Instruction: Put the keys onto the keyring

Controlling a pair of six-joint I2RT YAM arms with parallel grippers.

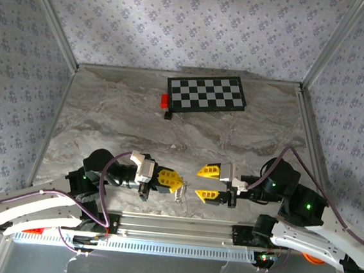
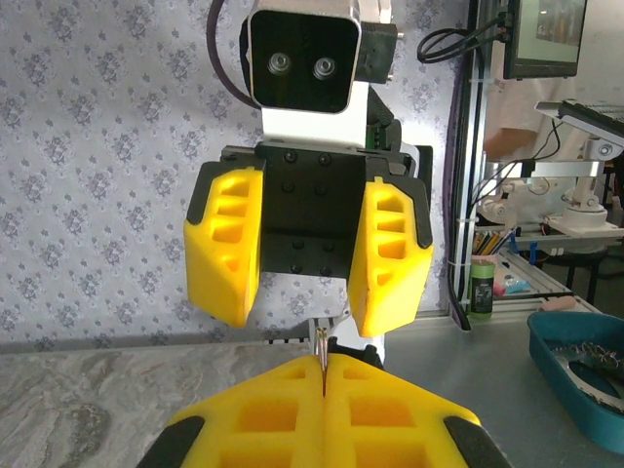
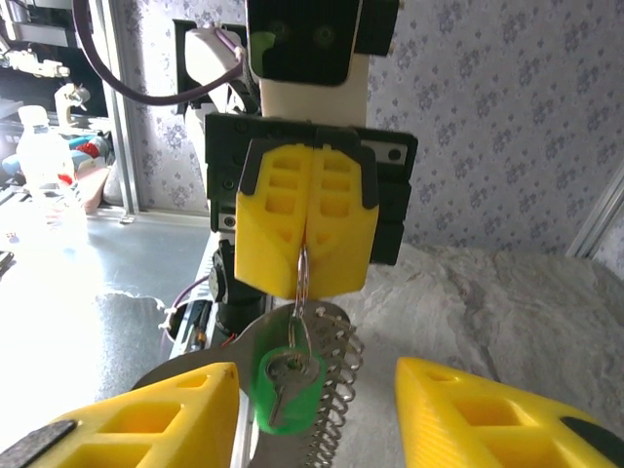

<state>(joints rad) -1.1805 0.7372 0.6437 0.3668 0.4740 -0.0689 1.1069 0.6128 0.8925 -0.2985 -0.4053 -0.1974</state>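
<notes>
My left gripper (image 1: 172, 181) is shut on the keyring (image 1: 178, 191), high above the table's near edge. In the left wrist view the ring (image 2: 322, 349) is a thin metal edge pinched between my shut left gripper (image 2: 323, 369). In the right wrist view the keyring (image 3: 304, 268) hangs from those shut yellow pads. A small silvery key (image 3: 285, 378) dangles from it against a green tag (image 3: 263, 405), beside a coiled metal chain (image 3: 339, 409). My right gripper (image 1: 202, 182) faces it, open, a little apart. Nothing sits between the fingers of the right gripper (image 3: 317, 434).
A checkerboard (image 1: 207, 94) lies at the back of the marble table (image 1: 106, 116), with a small red block (image 1: 164, 99) and a black one (image 1: 168, 115) at its left end. An aluminium rail (image 1: 173, 226) runs along the near edge. Patterned walls (image 1: 21, 63) close in the sides.
</notes>
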